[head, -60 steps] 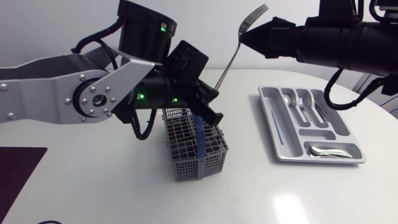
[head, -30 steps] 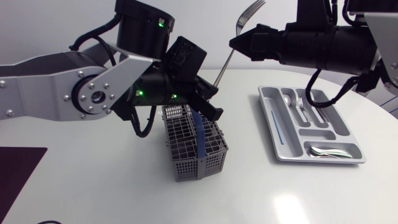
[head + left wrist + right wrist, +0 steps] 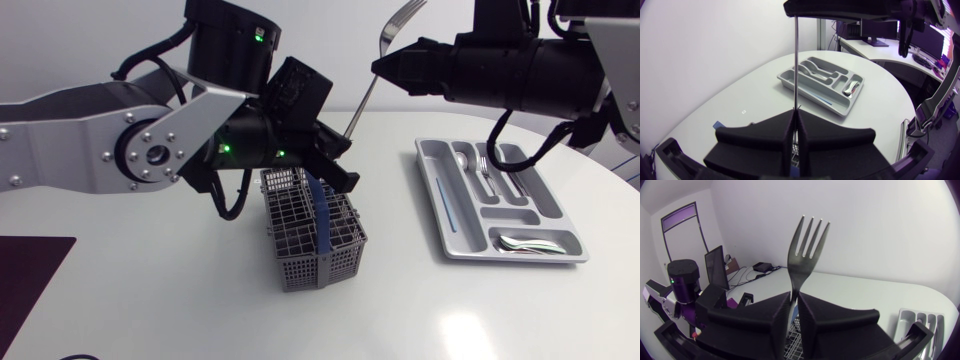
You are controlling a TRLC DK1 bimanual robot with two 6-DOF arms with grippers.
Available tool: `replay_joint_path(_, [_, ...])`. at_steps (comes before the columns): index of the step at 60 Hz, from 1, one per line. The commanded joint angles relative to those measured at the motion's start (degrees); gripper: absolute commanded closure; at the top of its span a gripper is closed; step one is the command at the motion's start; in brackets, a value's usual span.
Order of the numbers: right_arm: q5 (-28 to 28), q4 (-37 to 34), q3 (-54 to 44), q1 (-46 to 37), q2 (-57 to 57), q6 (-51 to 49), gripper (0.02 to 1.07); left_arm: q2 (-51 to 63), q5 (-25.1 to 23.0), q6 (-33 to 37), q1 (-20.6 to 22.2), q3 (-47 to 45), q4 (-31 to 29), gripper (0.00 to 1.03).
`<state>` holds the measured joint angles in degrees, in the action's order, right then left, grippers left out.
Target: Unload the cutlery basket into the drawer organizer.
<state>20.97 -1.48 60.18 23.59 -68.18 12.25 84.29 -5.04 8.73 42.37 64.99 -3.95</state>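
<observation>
A steel fork [image 3: 385,55] stands slanted in the air above the grey wire cutlery basket [image 3: 315,240] with its blue handle. My left gripper [image 3: 345,140] is shut on the lower end of the fork's handle [image 3: 796,65]. My right gripper [image 3: 380,66], coming in from the right, is shut on the fork just under its tines [image 3: 807,240]. In the left wrist view the left gripper [image 3: 795,127] points at the grey drawer organizer [image 3: 790,82]. The right gripper [image 3: 795,307] hangs over the basket [image 3: 791,341].
The drawer organizer [image 3: 432,190] lies at the right of the table and holds spoons [image 3: 525,243], forks [image 3: 485,168] and a blue-handled piece [image 3: 447,205]. A dark purple mat [image 3: 30,280] lies at the front left edge.
My right arm has shifted left along the fork and its fingers have come together on the fork's neck. The left arm still holds the handle end.
</observation>
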Motion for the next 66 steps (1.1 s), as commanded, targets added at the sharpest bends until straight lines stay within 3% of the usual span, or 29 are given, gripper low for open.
replay_joint_path(1, [0.12,0.42,1.34,0.40,-0.55,0.67,1.01,0.61,0.20,-1.96,-0.53,2.24,0.96,1.00])
replay_joint_path(20, [0.21,-0.19,1.34,0.14,0.16,0.49,1.01,0.44,0.29,-2.05,-0.36,1.98,1.04,0.95])
replay_joint_path(37, [1.18,-1.16,1.25,-2.59,1.30,0.05,1.01,-1.94,0.64,-1.70,-1.24,1.81,1.13,0.38])
replay_joint_path(44, [4.25,-4.15,2.66,-9.36,1.30,-1.53,1.01,-4.14,2.66,-0.38,-2.12,1.45,0.87,0.23])
replay_joint_path(53, [7.59,-11.01,6.79,-21.49,-2.92,-7.68,1.01,-6.68,2.93,1.64,-5.02,0.84,-0.63,0.20])
replay_joint_path(66, [6.71,-24.80,18.74,-35.81,-17.60,-22.01,1.01,-7.65,2.84,4.01,-8.97,-1.80,-2.38,0.16])
